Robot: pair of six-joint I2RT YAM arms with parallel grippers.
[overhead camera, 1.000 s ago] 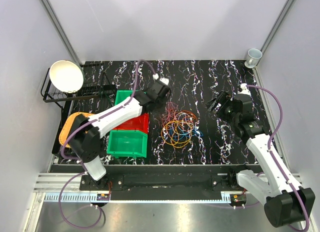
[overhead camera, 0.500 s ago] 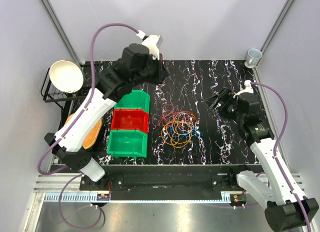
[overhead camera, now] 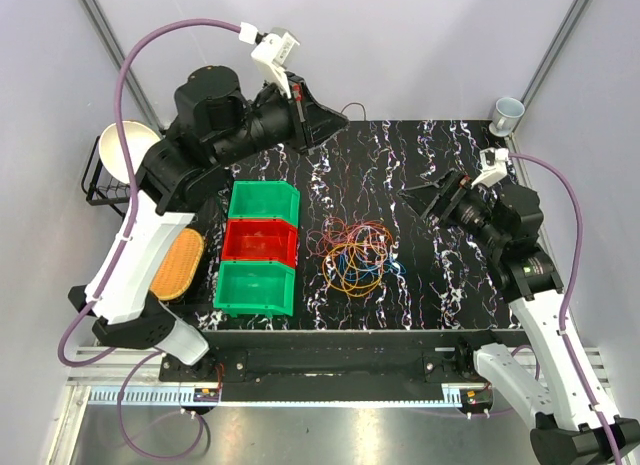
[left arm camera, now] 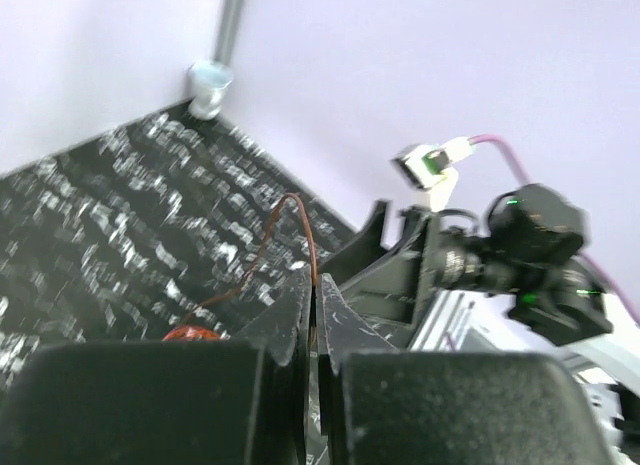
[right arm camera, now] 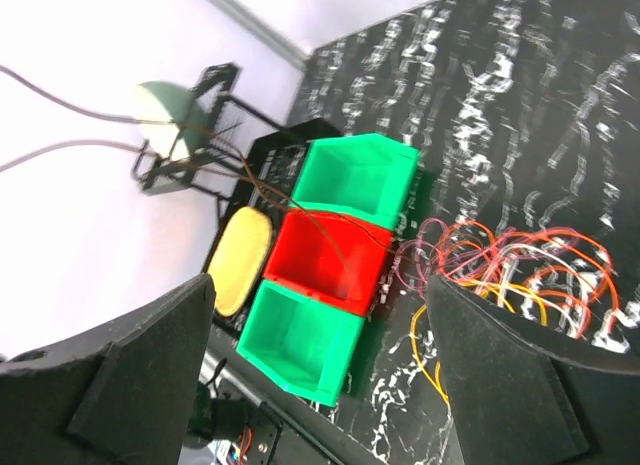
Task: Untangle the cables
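The cables lie as a tangle of orange, yellow, red and blue loops on the black marbled table, right of the bins; they also show at the right of the right wrist view. My left gripper is raised high over the table, shut on one thin reddish cable that arcs out from between its jaws. That strand trails down to the pile. My right gripper hovers right of the pile, open and holding nothing.
Three bins stand in a column left of the pile: green, red, green. A white bowl sits on a black rack, with a yellow oval pad below. A cup stands at the back right corner.
My left arm has risen from the pile's left edge, carrying the thin cable with it. The right arm has lifted slightly, jaws still open.
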